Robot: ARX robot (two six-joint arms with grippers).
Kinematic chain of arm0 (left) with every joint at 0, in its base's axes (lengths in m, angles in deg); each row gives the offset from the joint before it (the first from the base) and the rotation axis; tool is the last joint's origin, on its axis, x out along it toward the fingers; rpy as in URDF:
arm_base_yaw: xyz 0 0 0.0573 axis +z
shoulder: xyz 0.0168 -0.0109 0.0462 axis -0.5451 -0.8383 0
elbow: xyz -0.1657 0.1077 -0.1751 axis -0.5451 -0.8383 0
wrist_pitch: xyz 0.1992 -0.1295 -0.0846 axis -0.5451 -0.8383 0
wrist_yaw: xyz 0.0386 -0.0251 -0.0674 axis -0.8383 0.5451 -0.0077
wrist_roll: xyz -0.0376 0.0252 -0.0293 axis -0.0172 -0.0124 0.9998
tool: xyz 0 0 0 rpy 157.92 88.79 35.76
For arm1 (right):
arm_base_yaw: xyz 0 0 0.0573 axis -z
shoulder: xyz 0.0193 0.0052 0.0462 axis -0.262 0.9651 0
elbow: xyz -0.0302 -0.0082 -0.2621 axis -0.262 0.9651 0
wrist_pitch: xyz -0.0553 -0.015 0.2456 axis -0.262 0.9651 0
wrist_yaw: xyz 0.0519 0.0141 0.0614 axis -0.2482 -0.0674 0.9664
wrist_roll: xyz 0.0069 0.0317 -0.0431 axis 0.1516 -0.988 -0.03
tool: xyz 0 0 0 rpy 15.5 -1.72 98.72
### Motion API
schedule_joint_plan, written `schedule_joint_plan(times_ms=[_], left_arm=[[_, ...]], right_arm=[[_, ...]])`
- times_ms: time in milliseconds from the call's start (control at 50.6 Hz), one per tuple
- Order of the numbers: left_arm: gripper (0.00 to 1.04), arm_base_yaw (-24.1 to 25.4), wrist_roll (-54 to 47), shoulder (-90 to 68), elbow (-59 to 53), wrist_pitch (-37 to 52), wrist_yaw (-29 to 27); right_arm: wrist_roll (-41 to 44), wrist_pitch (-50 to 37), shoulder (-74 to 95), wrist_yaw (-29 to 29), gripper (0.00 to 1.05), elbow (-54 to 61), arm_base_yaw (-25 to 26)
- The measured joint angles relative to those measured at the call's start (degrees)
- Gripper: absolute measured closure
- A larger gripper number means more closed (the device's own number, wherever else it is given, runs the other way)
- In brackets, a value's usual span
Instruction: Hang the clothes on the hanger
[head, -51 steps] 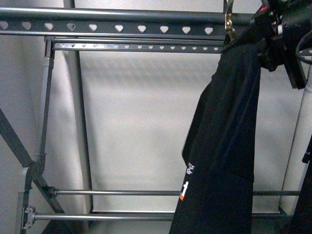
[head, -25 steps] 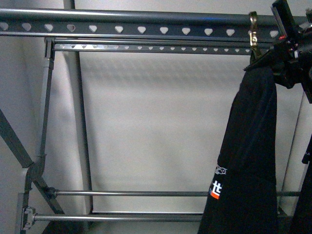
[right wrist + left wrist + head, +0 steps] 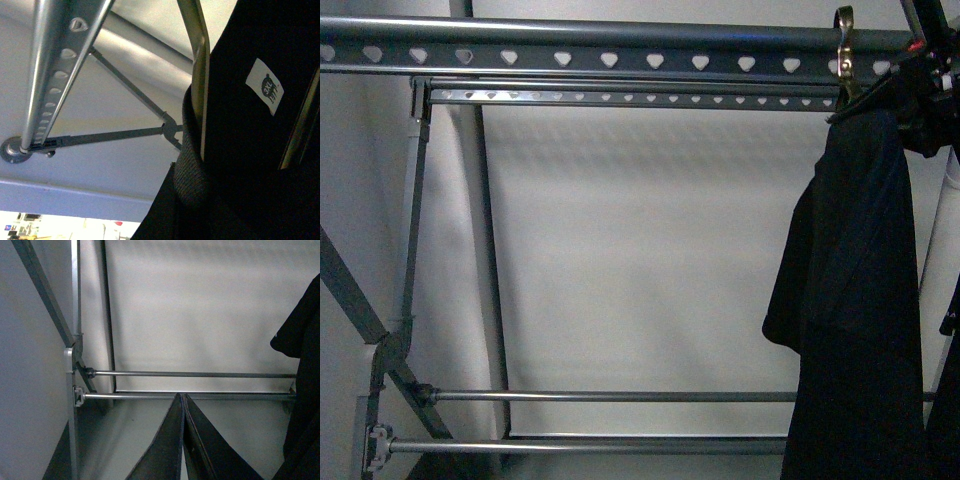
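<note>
1. Front view: the rack (image 3: 610,60) ran its heart-holed top rail across 12 o'clock. The black T-shirt (image 3: 855,300) hung at 3 o'clock from a brass hook (image 3: 844,40) that sat over the rail near 1 o'clock. The right gripper (image 3: 930,95) was against the shirt's shoulder at 2 o'clock. Its jaws were hidden, so I could not tell whether it was clamped or loose.
2. Judging from this, the hanging step looked nearly done. The next move called for letting go, if it was holding on, and drawing clear without dragging the hook off the rail.
3. Left wrist view: the left gripper (image 3: 183,402) sat at 6 o'clock with its fingers pressed together and nothing between them. The thin lower bars (image 3: 190,374) crossed the middle, and an edge of the shirt showed at 3 o'clock, well apart from this gripper.
4. Right wrist view: the shirt's ribbed collar filled 5 o'clock, with a white neck label (image 3: 265,90) at 2 o'clock. The hook's shank ran just beside the collar, and the rail stood at 10 o'clock.
5. No container appeared in any view.
</note>
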Motion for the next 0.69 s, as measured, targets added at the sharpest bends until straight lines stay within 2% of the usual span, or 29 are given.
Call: schedule_joint_plan(times_ms=[277,514,613,692], left_arm=[[1.01,0.0,0.0,5.0,0.0,-4.9,0.0],[1.01,0.0,0.0,7.9,0.0,-7.8,0.0],[1.01,0.0,0.0,15.6,0.0,-17.0,0.0],[1.01,0.0,0.0,17.4,0.0,-17.8,0.0]], right_arm=[[1.2,1.4,-6.0,-0.1,1.0,1.2,-4.7],[3.4,8.0,-0.7,-3.3,1.0,-6.6,-6.3],[3.8,9.7,3.5,-4.0,1.01,-10.3,-6.4],[3.9,9.9,6.6,-4.7,1.0,-11.8,-6.4]])
